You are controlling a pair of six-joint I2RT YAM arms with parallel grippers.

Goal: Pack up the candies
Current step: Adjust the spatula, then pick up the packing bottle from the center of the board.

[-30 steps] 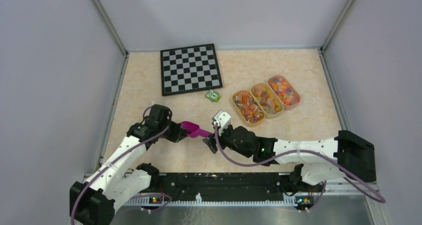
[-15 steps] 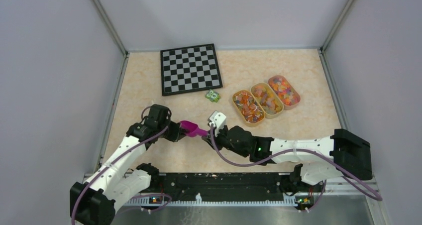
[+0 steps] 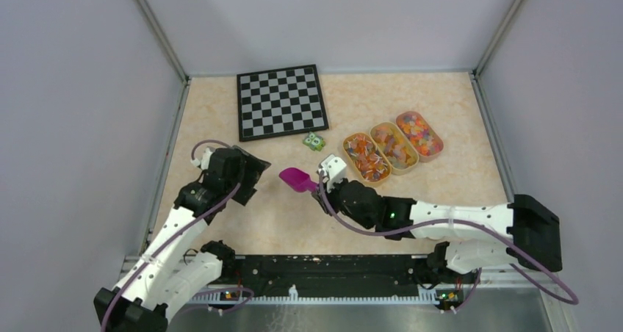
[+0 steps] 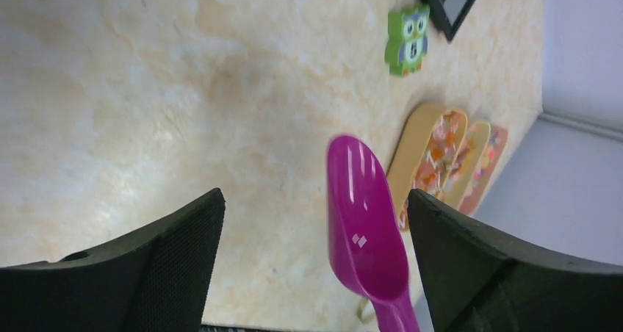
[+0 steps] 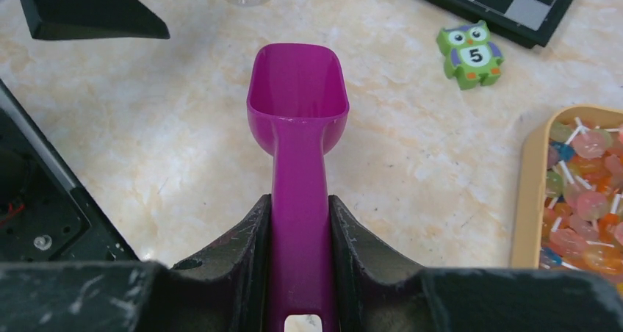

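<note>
Overhead view: the tiny multicoloured candies (image 3: pixel 366 157) all lie in three tan oval trays (image 3: pixel 441 150) on the right of the marbled bench (image 3: pixel 441 192). Packing seems barely begun.

Left wrist view: the left end effector (image 4: pixel 314 200) gapes wide, holding nothing.

Right wrist view: the right end effector (image 5: pixel 300 207) clamps the handle of an empty magenta plastic scoop (image 5: pixel 297 104). A green owl block (image 5: pixel 470 55) reads "5".

At the back left of the table (image 3: pixel 441 192) a chequered board (image 3: pixel 281 102) is seen, and just before its near right corner a small block (image 3: pixel 315 142) is set. To the right, three trays (image 5: pixel 526 200) are lined side by side, with candies (image 5: pixel 580 200) held in each. A scoop (image 3: pixel 296 178) is found before the block, left of the trays.
</note>
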